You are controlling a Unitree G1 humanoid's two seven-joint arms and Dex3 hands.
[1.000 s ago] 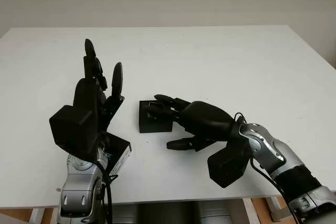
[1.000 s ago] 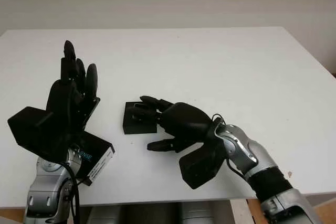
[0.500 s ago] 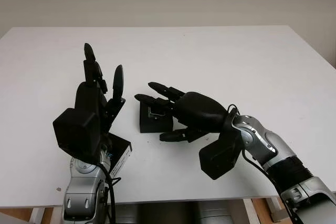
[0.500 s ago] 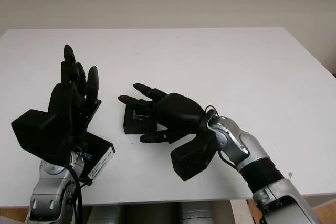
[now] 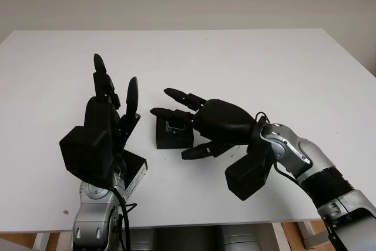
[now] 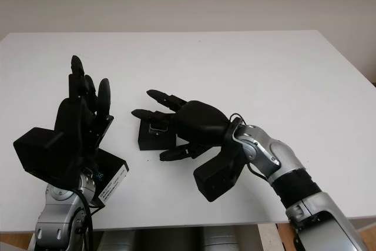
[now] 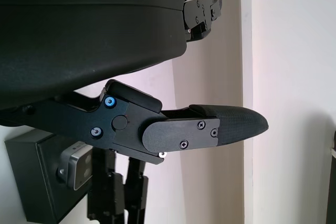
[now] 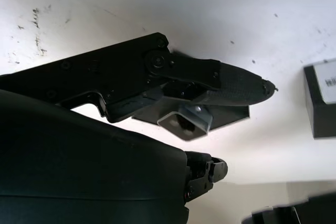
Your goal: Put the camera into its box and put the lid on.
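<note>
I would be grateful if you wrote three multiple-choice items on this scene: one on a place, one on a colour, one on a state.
1. Where does the camera sit?
A. On the black box base, between the two hands
B. At the table's far edge
C. In the left hand

2. What colour is the table?
A. Brown
B. White
C. Green

3. What is the state of the right hand?
A. Shut on the lid
B. Open, over the camera, holding nothing
C. Parked off the table

Answers:
1 A: the silver camera lies on the box base mid-table, beside the raised left hand.
2 B: the tabletop is plain white.
3 B: its fingers reach past the camera without closing on it.
</note>
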